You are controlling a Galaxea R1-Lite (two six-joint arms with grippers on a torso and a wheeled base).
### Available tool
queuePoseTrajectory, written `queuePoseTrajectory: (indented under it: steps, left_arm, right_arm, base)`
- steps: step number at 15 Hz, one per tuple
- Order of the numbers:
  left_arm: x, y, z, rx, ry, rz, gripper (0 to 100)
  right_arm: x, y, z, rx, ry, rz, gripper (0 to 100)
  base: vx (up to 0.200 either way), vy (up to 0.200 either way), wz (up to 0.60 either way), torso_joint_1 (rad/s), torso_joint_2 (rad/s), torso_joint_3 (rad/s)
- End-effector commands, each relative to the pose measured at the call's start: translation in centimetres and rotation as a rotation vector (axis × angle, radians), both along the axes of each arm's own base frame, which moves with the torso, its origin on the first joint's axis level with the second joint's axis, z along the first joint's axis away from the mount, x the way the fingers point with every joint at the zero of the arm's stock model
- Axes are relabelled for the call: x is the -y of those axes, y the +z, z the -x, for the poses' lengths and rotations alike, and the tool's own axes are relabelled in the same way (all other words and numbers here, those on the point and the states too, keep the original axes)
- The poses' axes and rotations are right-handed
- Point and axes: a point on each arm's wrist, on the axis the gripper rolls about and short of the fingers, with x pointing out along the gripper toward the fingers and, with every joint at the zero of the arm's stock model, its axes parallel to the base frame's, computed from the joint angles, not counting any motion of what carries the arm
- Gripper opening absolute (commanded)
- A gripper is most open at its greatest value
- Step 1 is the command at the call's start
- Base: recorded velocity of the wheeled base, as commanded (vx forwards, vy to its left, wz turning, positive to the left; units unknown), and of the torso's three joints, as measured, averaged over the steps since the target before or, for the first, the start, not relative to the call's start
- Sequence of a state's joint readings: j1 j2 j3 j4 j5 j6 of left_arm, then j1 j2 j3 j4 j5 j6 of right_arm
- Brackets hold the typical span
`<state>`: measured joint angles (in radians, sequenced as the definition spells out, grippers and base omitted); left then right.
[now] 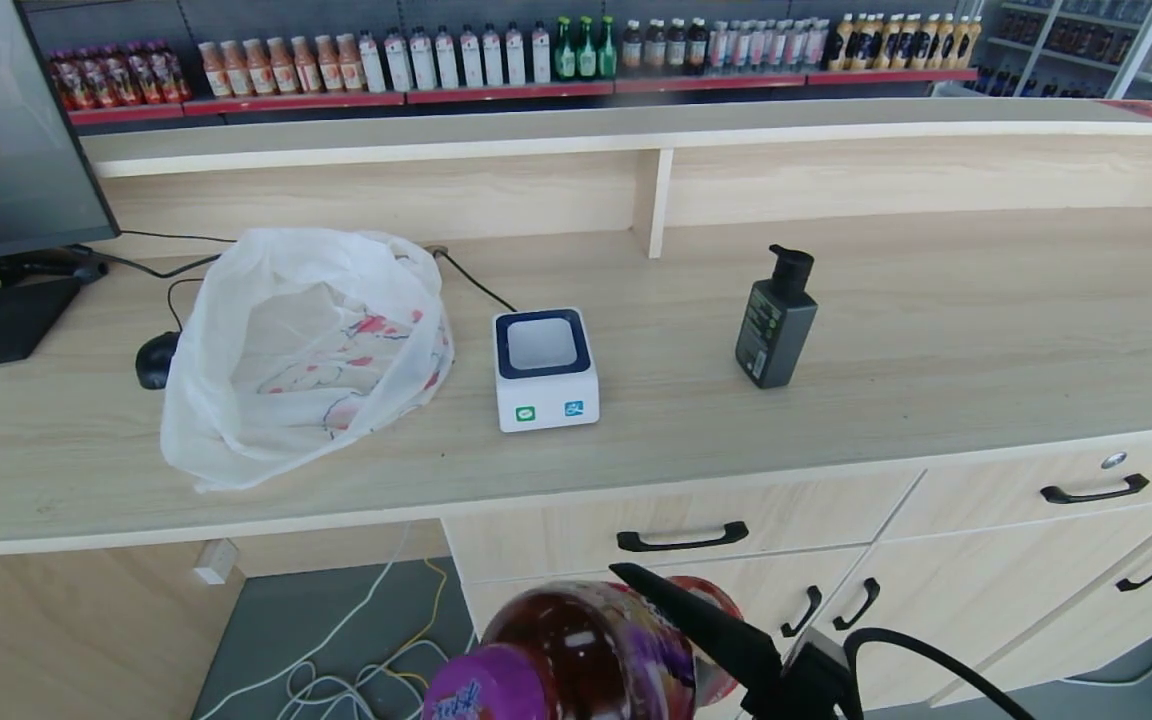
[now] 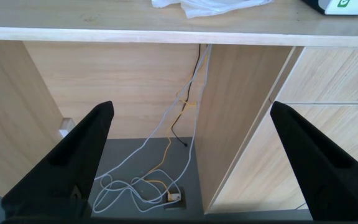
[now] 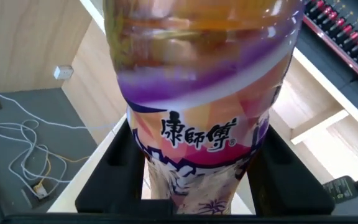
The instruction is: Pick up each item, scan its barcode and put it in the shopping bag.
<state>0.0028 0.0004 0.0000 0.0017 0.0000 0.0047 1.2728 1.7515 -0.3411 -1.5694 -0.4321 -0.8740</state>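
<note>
One bottle (image 3: 204,87) inside right gripper (image 3: 197,165).

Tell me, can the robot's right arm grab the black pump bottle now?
Probably not yet. The right gripper is shut on a drink bottle, in front of the counter's edge, so it cannot grip more. The pump bottle stands unblocked.

drink bottle (image 3: 197,134): dark characters on its purple-and-white label | scanner (image 1: 546,370): green and blue icons on front face | pump bottle (image 1: 774,325), right of scanner: label print too small to read
</note>
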Motion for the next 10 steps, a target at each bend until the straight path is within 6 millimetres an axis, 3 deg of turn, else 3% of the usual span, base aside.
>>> queuePoseTrajectory:
  steps: [1,4,10]
  left_arm:
    - [0.0,0.0,0.0,0.001,0.000,0.000,100]
    - [0.0,0.0,0.0,0.001,-0.001,0.000,100]
    - [0.0,0.0,0.0,0.001,0.000,0.000,100]
  right_arm:
    - [-0.3,0.0,0.0,0.016,0.008,0.011,0]
    - [-1.6,0.1,-0.5,0.107,0.064,0.057,0]
    - [-1.6,0.3,-1.3,0.198,0.023,0.122,0]
  base:
    - [0.000,0.000,0.00,0.000,0.00,0.000]
    - [0.000,0.000,0.00,0.000,0.00,0.000]
    - [0.000,0.000,0.00,0.000,0.00,0.000]
